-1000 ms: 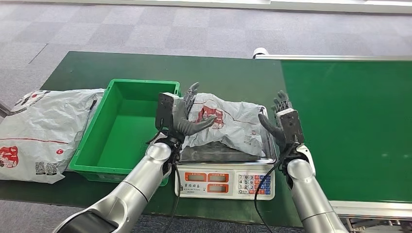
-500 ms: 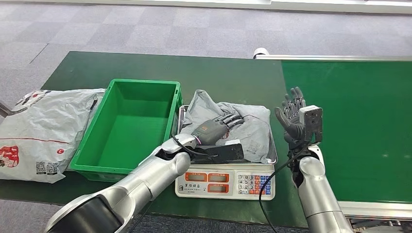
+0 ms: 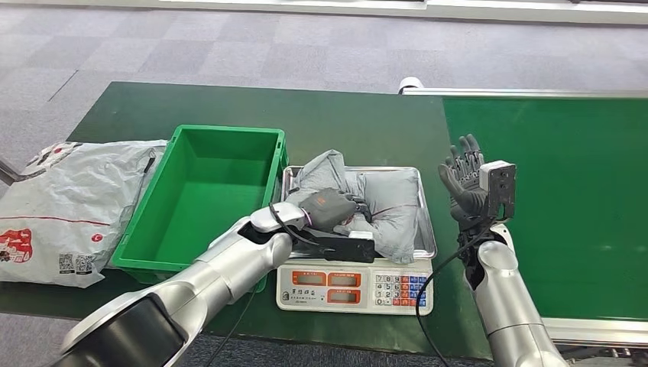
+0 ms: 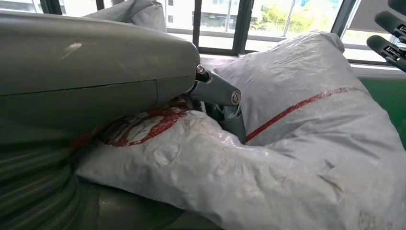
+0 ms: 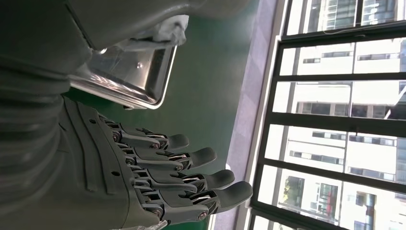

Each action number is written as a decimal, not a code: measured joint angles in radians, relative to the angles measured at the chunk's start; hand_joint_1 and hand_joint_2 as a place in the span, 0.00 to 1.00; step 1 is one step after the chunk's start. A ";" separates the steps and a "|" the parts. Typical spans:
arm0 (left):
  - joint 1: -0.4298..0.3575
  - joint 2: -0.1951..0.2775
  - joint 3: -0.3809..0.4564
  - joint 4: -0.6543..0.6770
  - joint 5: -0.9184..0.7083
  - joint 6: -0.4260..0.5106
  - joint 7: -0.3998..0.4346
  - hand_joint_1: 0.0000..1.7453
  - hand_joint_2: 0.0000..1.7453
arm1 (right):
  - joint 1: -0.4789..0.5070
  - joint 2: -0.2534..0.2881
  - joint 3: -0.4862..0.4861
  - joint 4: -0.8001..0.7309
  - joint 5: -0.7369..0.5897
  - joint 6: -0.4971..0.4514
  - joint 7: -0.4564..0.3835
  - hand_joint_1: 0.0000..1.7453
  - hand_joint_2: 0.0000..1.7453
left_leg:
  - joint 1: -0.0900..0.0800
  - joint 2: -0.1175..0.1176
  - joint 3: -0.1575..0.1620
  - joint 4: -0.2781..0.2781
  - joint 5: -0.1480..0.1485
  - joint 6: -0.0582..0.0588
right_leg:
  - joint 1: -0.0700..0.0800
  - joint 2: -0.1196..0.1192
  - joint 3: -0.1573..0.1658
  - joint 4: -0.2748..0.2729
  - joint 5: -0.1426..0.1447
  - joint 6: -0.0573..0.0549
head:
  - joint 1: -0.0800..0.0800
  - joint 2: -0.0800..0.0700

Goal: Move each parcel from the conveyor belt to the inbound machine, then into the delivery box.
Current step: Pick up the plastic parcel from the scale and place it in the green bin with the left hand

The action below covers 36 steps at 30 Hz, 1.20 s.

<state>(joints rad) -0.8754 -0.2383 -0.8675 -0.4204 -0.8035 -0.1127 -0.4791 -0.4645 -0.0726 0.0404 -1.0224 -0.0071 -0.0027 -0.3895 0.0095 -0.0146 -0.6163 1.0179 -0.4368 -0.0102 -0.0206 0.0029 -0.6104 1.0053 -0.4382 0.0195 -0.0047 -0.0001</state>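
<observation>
A crumpled grey parcel [image 3: 382, 205] with red print lies on the steel tray [image 3: 422, 248] of the scale [image 3: 355, 287], the inbound machine. My left hand [image 3: 328, 208] lies on the parcel's near left part with its fingers curled into the plastic, gripping it. The left wrist view shows a curled finger dug into the bunched parcel [image 4: 311, 143]. My right hand [image 3: 464, 180] is raised to the right of the tray, apart from the parcel, holding nothing. Its fingers [image 5: 182, 179] are spread. The green delivery box [image 3: 202, 199] stands just left of the scale.
A large grey parcel [image 3: 65, 202] lies on the table to the left of the green box. The green conveyor belt [image 3: 558, 199] runs along the right, with its metal rim [image 3: 535, 92] at the far side. Grey carpet floor [image 3: 229, 38] lies beyond the table.
My left hand came down onto the parcel and closed on it, bunching the bag up. My right hand pulled away to the right of the tray and stays raised with spread fingers.
</observation>
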 joint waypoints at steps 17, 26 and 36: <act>0.004 0.053 0.030 -0.095 0.075 0.074 0.025 1.00 1.00 | 0.028 -0.002 0.000 -0.016 -0.014 -0.002 0.045 0.00 1.00 | 0.000 0.001 0.000 0.000 0.000 0.000 | 0.001 0.002 -0.001 0.000 0.000 0.000 | 0.000 0.000; 0.004 0.095 0.063 -0.225 -0.022 0.221 0.170 1.00 1.00 | 0.060 -0.002 0.000 -0.057 -0.005 -0.012 0.075 0.00 1.00 | 0.000 0.001 0.000 0.000 0.000 0.000 | 0.001 0.002 -0.001 0.000 0.000 0.000 | 0.000 0.000; 0.013 0.162 0.169 -0.300 -0.123 0.347 0.354 1.00 1.00 | 0.031 -0.006 -0.002 -0.055 0.027 -0.005 0.092 0.00 1.00 | 0.000 0.003 0.000 -0.001 0.000 -0.001 | 0.001 0.003 -0.002 0.001 0.000 0.000 | 0.000 0.000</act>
<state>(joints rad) -0.8628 -0.0762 -0.6987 -0.7205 -0.9266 0.2341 -0.1252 -0.4338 -0.0783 0.0381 -1.0776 0.0201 -0.0073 -0.2979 0.0096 -0.0115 -0.6163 1.0172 -0.4366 -0.0109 -0.0197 0.0061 -0.6122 1.0059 -0.4381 0.0193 -0.0046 0.0000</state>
